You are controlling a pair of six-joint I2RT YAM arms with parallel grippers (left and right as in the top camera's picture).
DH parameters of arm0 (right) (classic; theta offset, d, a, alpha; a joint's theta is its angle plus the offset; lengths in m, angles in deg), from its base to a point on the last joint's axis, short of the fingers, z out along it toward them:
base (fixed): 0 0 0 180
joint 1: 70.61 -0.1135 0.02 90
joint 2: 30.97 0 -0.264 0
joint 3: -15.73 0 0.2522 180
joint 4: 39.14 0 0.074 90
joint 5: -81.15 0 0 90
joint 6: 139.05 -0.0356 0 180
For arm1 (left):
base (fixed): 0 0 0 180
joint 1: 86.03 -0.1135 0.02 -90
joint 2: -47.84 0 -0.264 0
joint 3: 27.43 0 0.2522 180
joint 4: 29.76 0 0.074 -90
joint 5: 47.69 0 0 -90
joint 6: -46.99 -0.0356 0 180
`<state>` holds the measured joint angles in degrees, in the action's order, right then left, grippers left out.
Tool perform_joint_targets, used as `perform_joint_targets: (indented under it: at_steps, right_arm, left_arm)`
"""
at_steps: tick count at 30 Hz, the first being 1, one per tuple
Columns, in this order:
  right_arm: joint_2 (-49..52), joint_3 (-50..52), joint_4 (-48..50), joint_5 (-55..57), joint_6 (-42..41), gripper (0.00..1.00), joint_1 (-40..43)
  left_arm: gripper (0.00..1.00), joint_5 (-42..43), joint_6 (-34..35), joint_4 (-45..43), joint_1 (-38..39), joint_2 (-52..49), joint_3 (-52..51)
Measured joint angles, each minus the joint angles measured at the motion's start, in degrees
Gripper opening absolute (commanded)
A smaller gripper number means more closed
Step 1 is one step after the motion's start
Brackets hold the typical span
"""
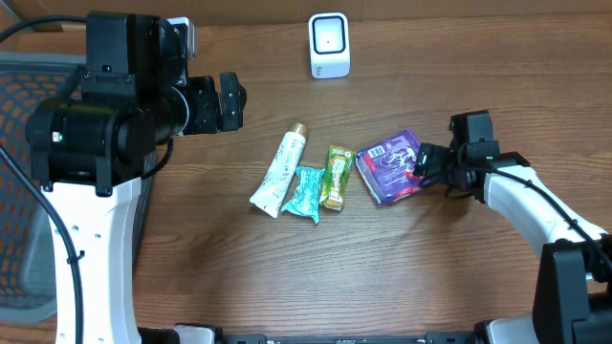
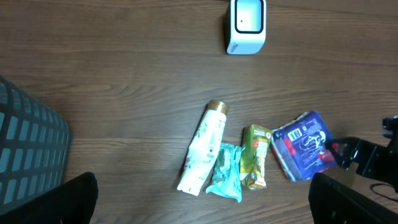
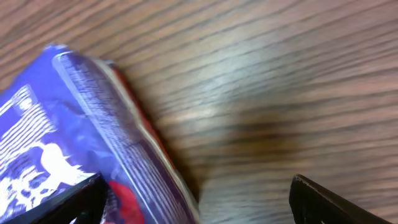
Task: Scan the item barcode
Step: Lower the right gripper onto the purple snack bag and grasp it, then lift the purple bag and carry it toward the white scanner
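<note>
On a wooden counter (image 1: 402, 287), four items are lying in a row: a white tube (image 1: 280, 172), a teal packet (image 1: 306, 194), a green packet (image 1: 336, 177) and a purple packet (image 1: 390, 164), its barcode (image 2: 297, 132) facing up. At the purple packet's right edge, the right end effector (image 1: 424, 169) is sitting low with its fingers (image 3: 68, 199) spread wide, one just beside the packet, not clamping it. Over the left side, the left end effector (image 1: 234, 103) is hanging raised, its jaws also apart. A white scanner (image 1: 329, 45) is standing beyond the row, well apart from it.
</note>
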<state>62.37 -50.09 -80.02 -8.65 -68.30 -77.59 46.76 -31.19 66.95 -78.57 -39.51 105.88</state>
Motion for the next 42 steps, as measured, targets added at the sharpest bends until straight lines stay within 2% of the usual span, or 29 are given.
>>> perform_joint_targets:
  at_steps: [4,7,10,16,25,30,32,35,39,42]
  right_arm:
    - [0.00,-3.48,-5.97,-2.95,2.10,0.96,1.05]
    - [0.00,-9.90,-13.77,-7.72,4.98,1.00,1.68]
    - [-0.04,-15.34,-17.59,-12.39,8.76,1.00,2.75]
    - [0.83,-18.29,-18.73,-24.35,17.81,1.00,7.56]
    - [17.86,-18.45,-20.02,-34.99,31.65,1.00,9.25]
    - [20.26,-18.58,-19.58,-39.23,35.36,0.99,9.29]
    - [20.57,-18.69,-19.45,-40.11,36.02,0.93,9.29]
    - [21.00,-18.69,-19.69,-40.46,36.46,0.79,9.29]
    - [21.70,-18.45,-20.02,-40.68,36.70,0.72,9.29]
    - [21.70,-17.09,-19.08,-41.38,36.89,0.61,9.31]
  left_arm:
    - [1.00,-0.02,0.00,0.00,0.00,0.00,0.00]
    - [1.00,-0.02,0.00,0.00,0.00,0.00,0.00]
    - [0.99,-0.02,0.00,-0.02,0.00,0.00,0.00]
    - [1.00,-0.02,0.00,0.00,0.00,0.00,0.00]
    - [0.99,-0.02,0.00,0.00,0.00,0.00,-0.02]
    - [1.00,-0.02,0.00,-0.02,0.00,0.00,-0.02]
    - [1.00,-0.02,0.00,0.00,0.00,0.00,0.00]
    - [1.00,-0.02,0.00,-0.02,0.00,0.00,0.00]
    - [0.99,-0.02,0.00,-0.02,0.00,0.00,-0.02]
    - [1.00,-0.02,0.00,0.00,0.00,0.00,0.00]
